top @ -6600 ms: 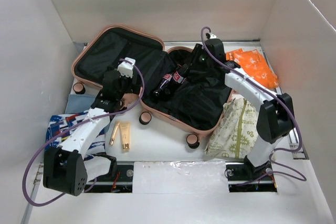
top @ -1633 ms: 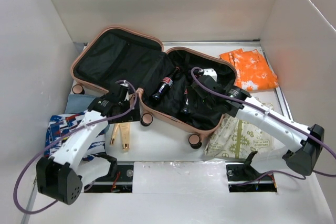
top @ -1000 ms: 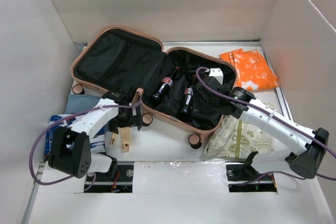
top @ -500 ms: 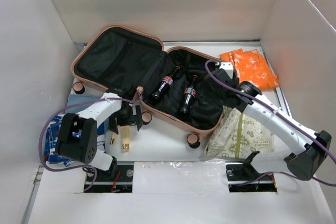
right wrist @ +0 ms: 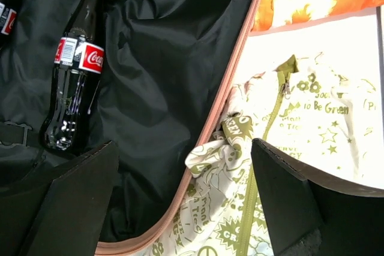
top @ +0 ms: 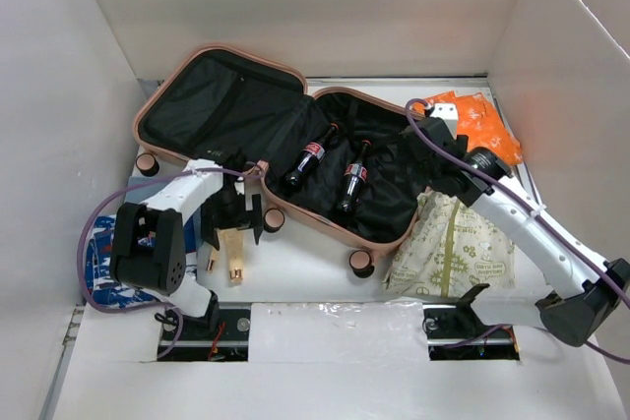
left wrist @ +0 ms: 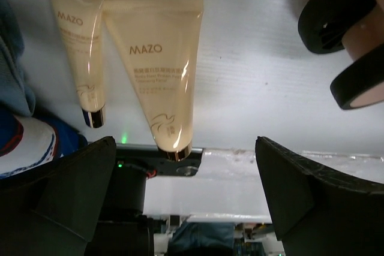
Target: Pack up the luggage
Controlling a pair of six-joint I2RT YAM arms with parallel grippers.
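Fingers [left wrist: 66, 196] of the left gripper [top: 236, 223] are seen spread apart, with nothing clamped, above two cream tubes [left wrist: 159, 70] laid side by side on the table [top: 315, 282]. A wheel [left wrist: 354, 28] of the luggage [top: 226, 110] is seen at their 2 o'clock. The open pink case is laid flat from 12 to 2 o'clock of that gripper. The right gripper [right wrist: 183, 148] is likewise parted over the case's 3 o'clock rim. A cola bottle [right wrist: 72, 70] on black lining is seen at 9 o'clock and a green-printed cloth [right wrist: 300, 136] at 3 o'clock. An orange packet [top: 482, 125] is seen farthest back.
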